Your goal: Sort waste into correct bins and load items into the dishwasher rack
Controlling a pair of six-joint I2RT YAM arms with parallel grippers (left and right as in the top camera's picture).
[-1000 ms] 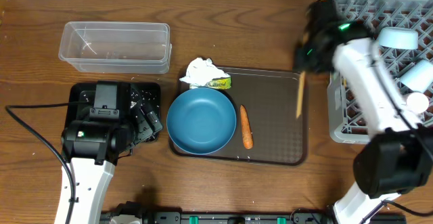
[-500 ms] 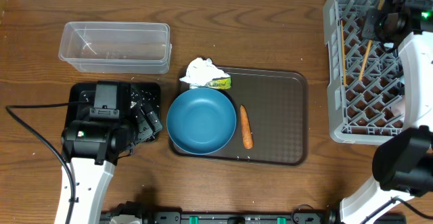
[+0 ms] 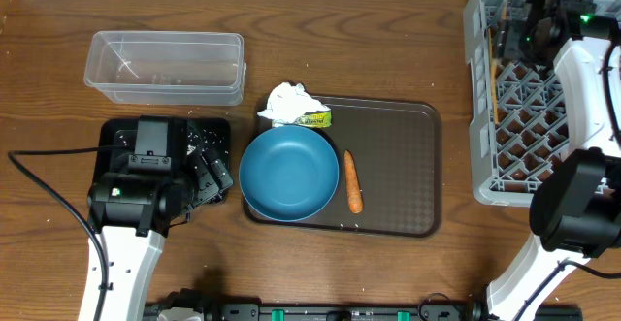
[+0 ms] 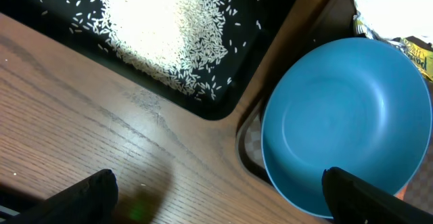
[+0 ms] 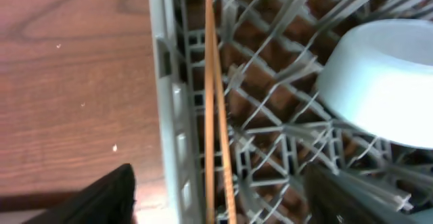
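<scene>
Right gripper (image 5: 223, 183) jaws apart, nothing clamped; chopsticks (image 5: 211, 82) lie loose in the rack (image 5: 169, 116) along its 9 o'clock wall. Risk: they're thin, so they could slip through the lattice, or my fingers could snag them on lift-out. Left gripper (image 4: 226, 197) wide apart, empty

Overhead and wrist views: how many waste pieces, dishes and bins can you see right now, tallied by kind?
Waste: 4 (rice heap, carrot, tissue, wrapper)
Dishes: 3 (teal bowl, light-blue bowl, chopsticks as one pair)
Bins: 2 (black tray, clear tub)
Total: 9
</scene>
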